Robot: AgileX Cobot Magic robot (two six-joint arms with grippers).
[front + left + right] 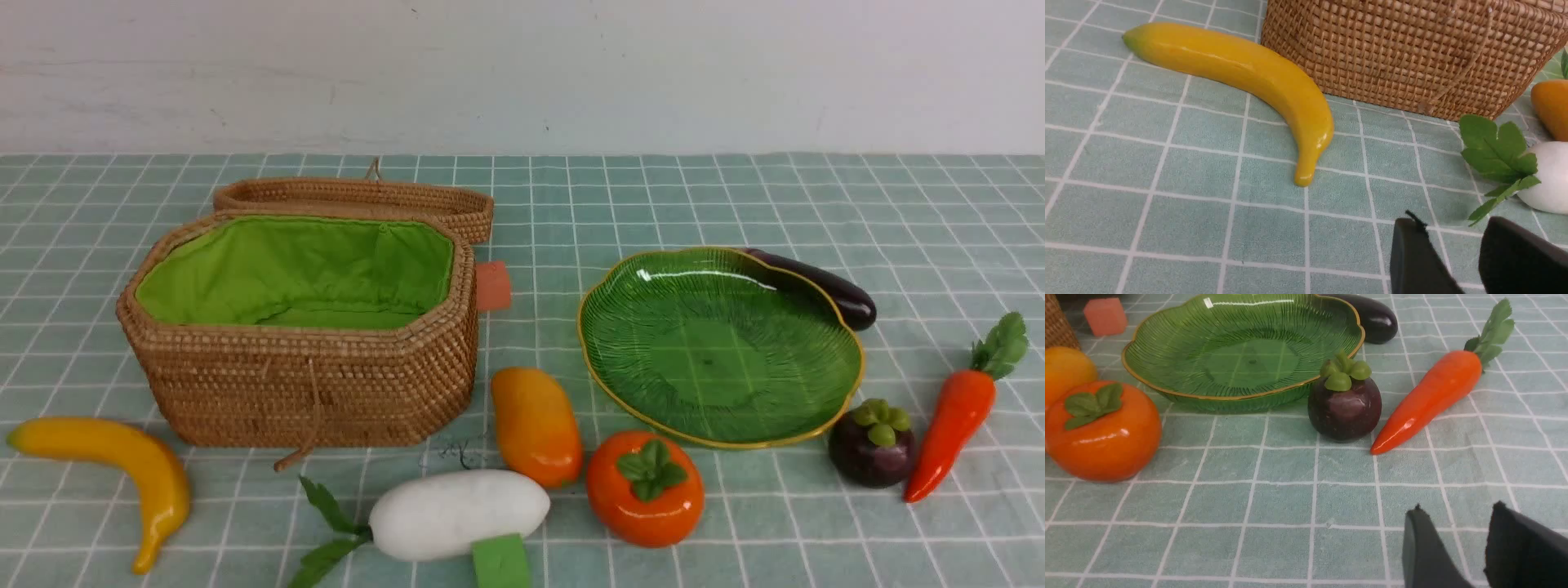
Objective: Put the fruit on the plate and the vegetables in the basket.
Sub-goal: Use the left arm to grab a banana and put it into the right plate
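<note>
The open wicker basket (310, 384) stands at the left and the green plate (718, 351) at the right, both with nothing in them. On the cloth lie the banana (122, 469), mango (535, 425), persimmon (645, 490), mangosteen (872, 445), white radish (457, 513), carrot (951, 425) and eggplant (824, 286), the last behind the plate. My left gripper (1451, 222) is open over bare cloth, short of the banana (1241, 77) and the radish leaves (1494, 151). Open too, my right gripper (1457, 509) hangs short of the mangosteen (1344, 406) and carrot (1433, 394). Neither arm shows in the front view.
The basket's lid (359, 200) lies folded back behind it. A pink-orange block (493, 286) sits between basket and plate. A green block (500, 562) rests against the radish's near side. A white wall (522, 73) closes the far edge of the checked cloth.
</note>
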